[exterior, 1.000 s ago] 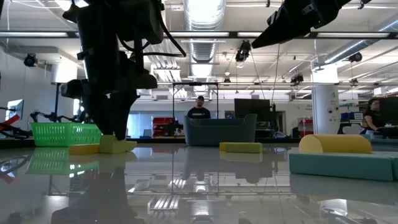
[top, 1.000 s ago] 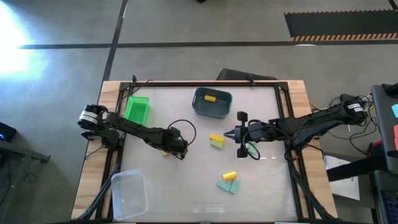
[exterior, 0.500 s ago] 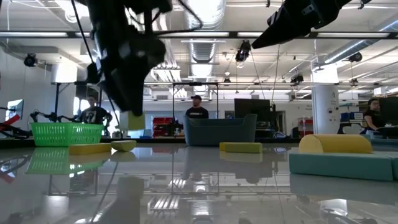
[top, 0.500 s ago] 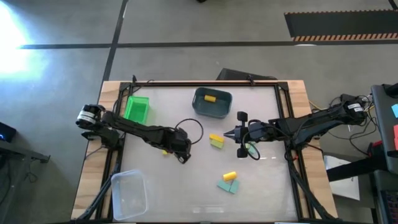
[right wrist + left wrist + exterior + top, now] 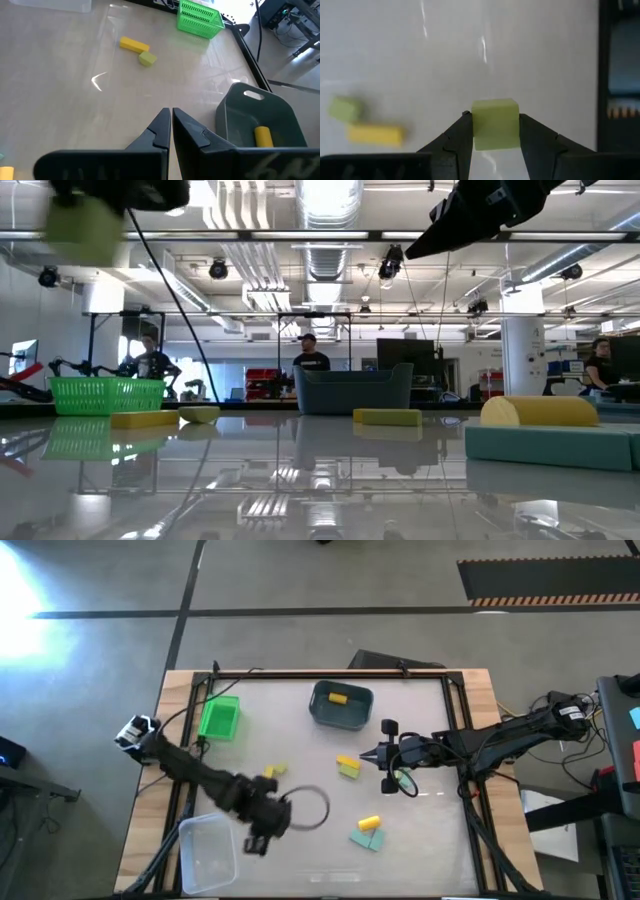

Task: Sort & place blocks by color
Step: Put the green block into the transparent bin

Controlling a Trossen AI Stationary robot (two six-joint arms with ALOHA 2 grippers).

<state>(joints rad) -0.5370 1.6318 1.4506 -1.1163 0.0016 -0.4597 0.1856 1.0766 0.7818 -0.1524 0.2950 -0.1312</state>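
My left gripper has its jaws clamped on a pale lime-green cube, lifted off the worktop just beside the clear plastic tub at the near left corner. My right gripper hangs over mid-worktop, jaws pressed together on nothing. A yellow bar and a small lime block lie touching near the green basket. A yellow cylinder sits in the grey bin. Another yellow-and-lime pair lies mid-worktop; a yellow cylinder and teal wedges lie nearer the front.
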